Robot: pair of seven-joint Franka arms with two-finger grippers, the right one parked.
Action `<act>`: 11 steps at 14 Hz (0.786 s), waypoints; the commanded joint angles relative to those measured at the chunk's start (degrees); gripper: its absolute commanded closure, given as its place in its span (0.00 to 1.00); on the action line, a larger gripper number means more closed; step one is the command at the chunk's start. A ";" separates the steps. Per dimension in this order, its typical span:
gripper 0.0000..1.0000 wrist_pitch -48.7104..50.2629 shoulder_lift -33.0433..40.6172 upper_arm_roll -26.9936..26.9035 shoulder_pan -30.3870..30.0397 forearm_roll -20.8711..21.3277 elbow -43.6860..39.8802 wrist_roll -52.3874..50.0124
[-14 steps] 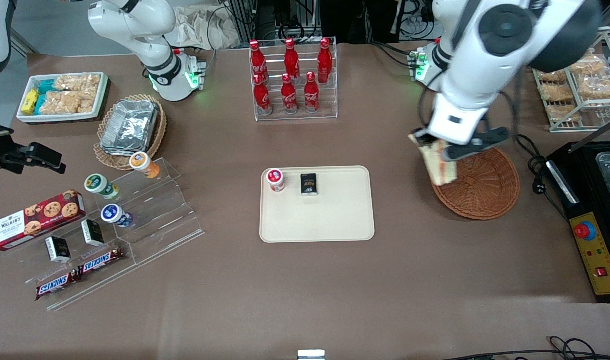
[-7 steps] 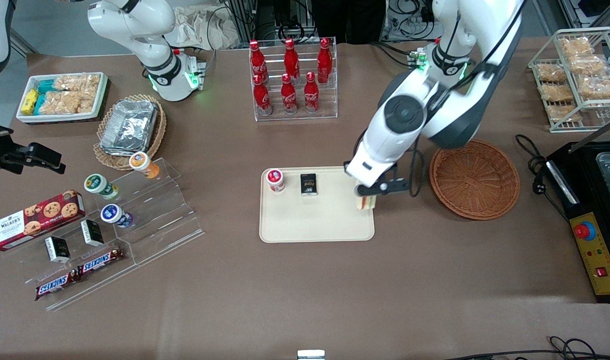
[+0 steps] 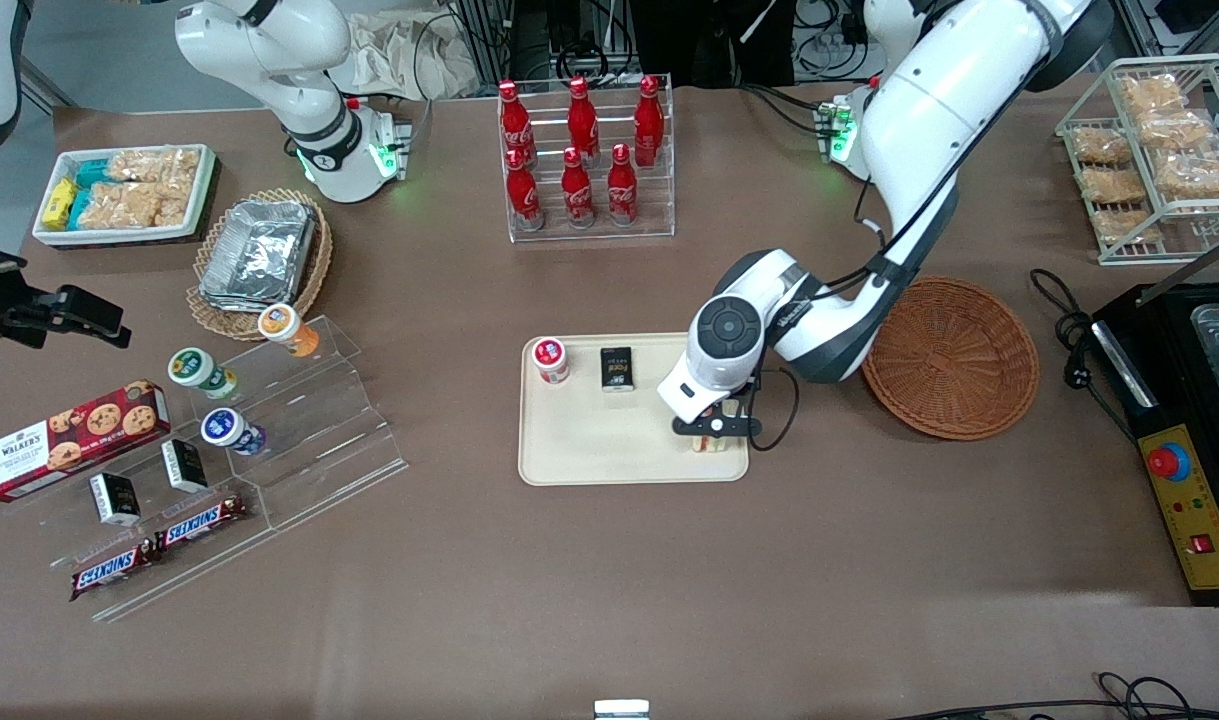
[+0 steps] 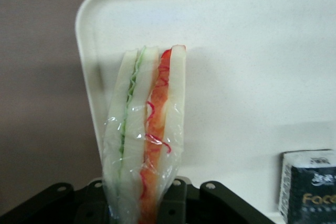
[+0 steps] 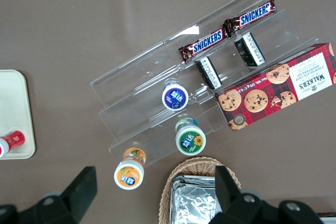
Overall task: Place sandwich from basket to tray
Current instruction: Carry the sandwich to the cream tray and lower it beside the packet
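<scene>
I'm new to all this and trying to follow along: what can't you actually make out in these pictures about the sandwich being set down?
- Front view: the gripper over the tray hides nearly all of the sandwich.
- Left wrist view: the sandwich's held end is cut off by the frame edge, so the fingers' contact with it is only partly seen.
- Neither view shows whether the sandwich touches the tray yet.
- Left wrist view: the black packet is cut off.

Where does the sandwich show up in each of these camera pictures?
Front view: the sandwich is under the gripper, over the tray near its basket-side rim.
Left wrist view: sandwich fills the middle, held by the gripper over the tray.
Right wrist view: not in it.
Shared landmark: the cream tray.
</scene>
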State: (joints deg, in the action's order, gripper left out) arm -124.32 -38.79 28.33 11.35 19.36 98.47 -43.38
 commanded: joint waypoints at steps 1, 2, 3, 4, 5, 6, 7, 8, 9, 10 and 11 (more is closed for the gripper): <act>1.00 -0.04 -1.90 0.14 0.61 2.87 -1.88 0.23; 0.61 -0.04 -1.90 0.14 0.61 2.96 -1.88 0.57; 0.06 -0.04 -1.90 0.14 0.61 2.96 -1.88 0.23; 0.00 0.05 -1.73 0.14 0.52 2.96 -1.79 0.23; 0.00 0.13 -1.55 0.14 0.43 2.88 -1.88 0.23; 0.00 0.40 -1.20 0.14 0.34 2.70 -2.05 0.23; 0.00 0.57 -0.85 0.23 0.17 2.61 -2.31 0.14; 0.00 0.75 -0.15 0.23 -0.10 2.44 -2.32 0.31; 0.00 0.75 0.64 0.23 -0.10 2.00 -2.32 0.23; 0.00 0.92 1.78 0.32 -0.19 1.47 -2.32 0.23; 0.00 2.40 3.79 0.32 -0.27 0.43 -2.32 0.23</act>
State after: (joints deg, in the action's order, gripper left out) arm -124.34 -38.83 28.39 11.34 21.01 95.99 -43.36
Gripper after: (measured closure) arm 0.000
